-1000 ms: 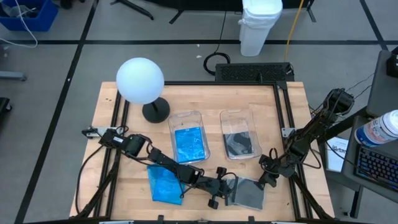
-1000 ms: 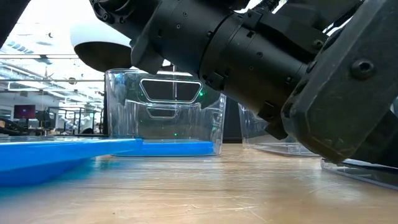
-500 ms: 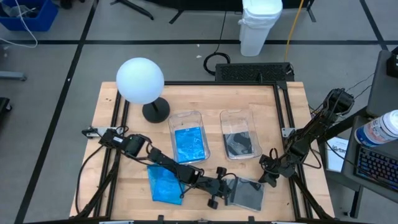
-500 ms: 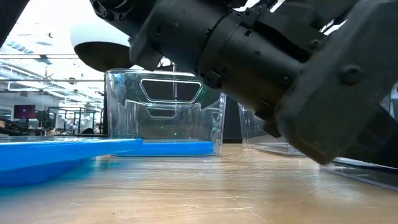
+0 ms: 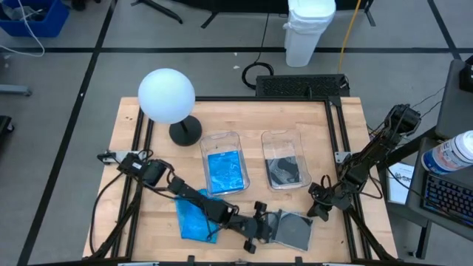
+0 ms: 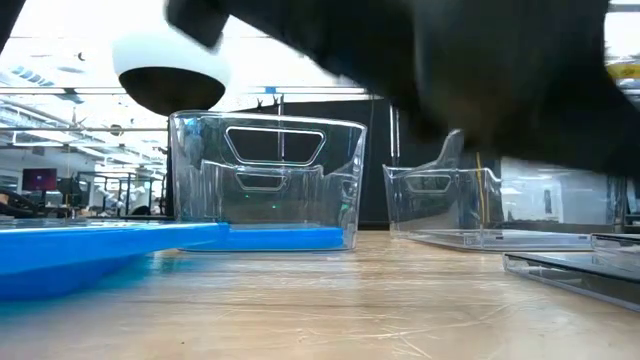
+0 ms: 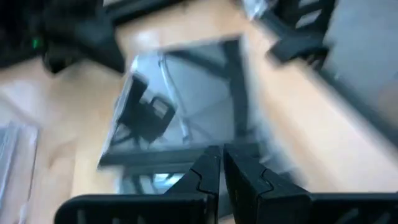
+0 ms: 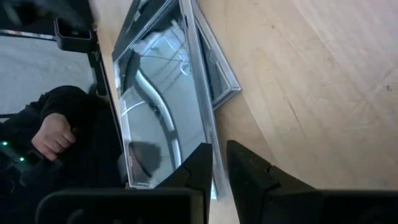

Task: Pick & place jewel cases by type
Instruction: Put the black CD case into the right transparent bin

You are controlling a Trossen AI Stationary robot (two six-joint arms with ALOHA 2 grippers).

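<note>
Left gripper [image 5: 259, 224]: fingers pressed together, empty, at the edge of the flat, glossy dark grey jewel case [image 5: 293, 230] on the wooden table's [image 5: 325, 133] front. Right gripper [image 5: 316, 210]: nearly closed, empty, beside that case.

Blurred dark jewel case [image 7: 186, 106] on wooden table [image 7: 298, 143], left claw [image 7: 222, 163] nearly closed at its edge

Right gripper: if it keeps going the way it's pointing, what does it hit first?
Most likely the dark jewel case lying on the table; the right gripper points along its edge. Depth is unclear, so it might skim the edge.
</note>
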